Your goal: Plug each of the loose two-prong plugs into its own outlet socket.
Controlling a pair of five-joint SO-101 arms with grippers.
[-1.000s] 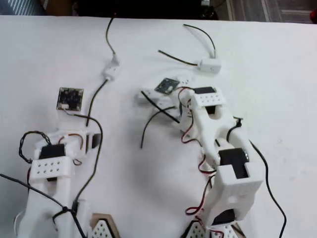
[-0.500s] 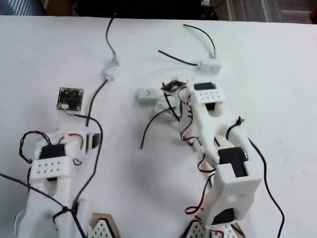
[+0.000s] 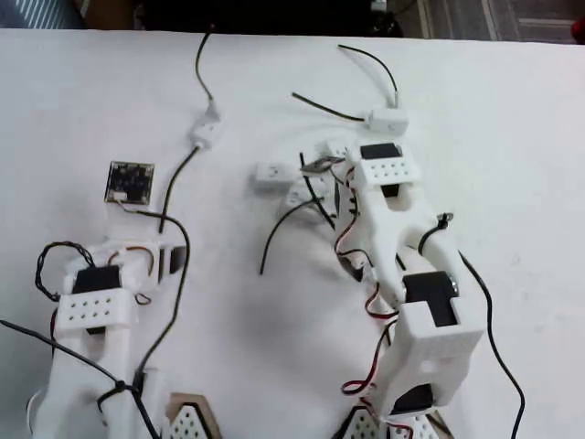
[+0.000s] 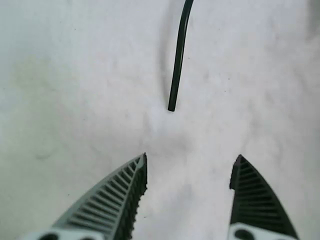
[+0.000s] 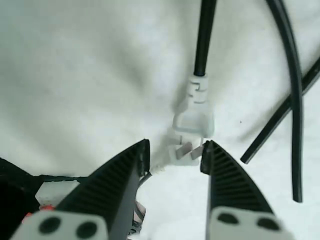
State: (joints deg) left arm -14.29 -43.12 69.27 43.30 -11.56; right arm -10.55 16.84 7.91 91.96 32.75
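White tabletop, both arms at its near edge. I log entries as I read them from my station.

Item 1, right gripper: jaws parted to a middling gap, holding nothing. Over the last second I see this arm draw its wrist back and roll it, so the jaws have swung off the spot they covered.

Item 2, outlet socket: white block, uncovered by that swing. It lies flat off to one side of the right jaws, near them but not touching as far as I can tell. Nothing is plugged into it.

Item 3, two-prong plug: white, lying on the table straight ahead of the right jaws. Its two prongs point back into the gap between the fingertips, and its black cable runs away beyond. It is not gripped.

Item 4, left gripper: jaws wide and empty, unmoved across the second. A cable end lies ahead of them, apart.

Item 5, mated pair: a white plug and socket that appear already joined, well beyond the left jaws, unchanged.

Reading: I judge that the right arm is lining up afresh on the plug, not inserting it. That plug remains loose, with its socket waiting to one side. Closing now would likely pinch the prongs and not the body, so I expect the jaws must advance first.
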